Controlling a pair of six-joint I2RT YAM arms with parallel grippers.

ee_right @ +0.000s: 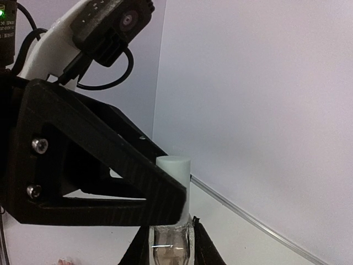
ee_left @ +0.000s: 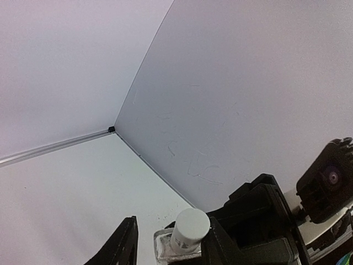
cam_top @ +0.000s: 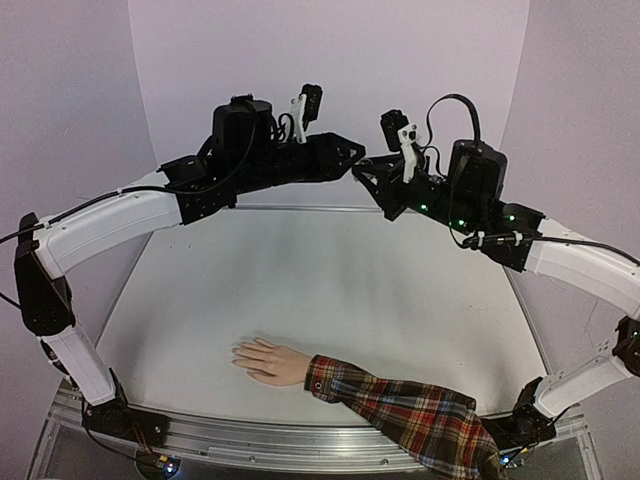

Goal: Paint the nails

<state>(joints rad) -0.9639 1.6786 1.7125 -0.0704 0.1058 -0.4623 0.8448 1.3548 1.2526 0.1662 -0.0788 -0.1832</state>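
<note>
The pale hand (cam_top: 270,362) lies flat on the table near the front edge, fingers spread to the left, with a red plaid sleeve (cam_top: 410,412). Its nails (cam_top: 238,354) are too small to make out. Both grippers meet high above the back of the table. My right gripper (ee_right: 171,249) is shut on the glass body of a small bottle (ee_right: 171,251) with a white cap (ee_right: 175,172). My left gripper (ee_left: 170,238) is open around that cap (ee_left: 189,227); one finger (ee_right: 110,182) lies against the cap, the other finger (ee_left: 120,247) stands apart from it.
White walls (cam_top: 330,70) close the table at the back and on both sides. The white arm links (cam_top: 110,225) arch over the table's left and right edges. A metal rail (cam_top: 300,440) runs along the front.
</note>
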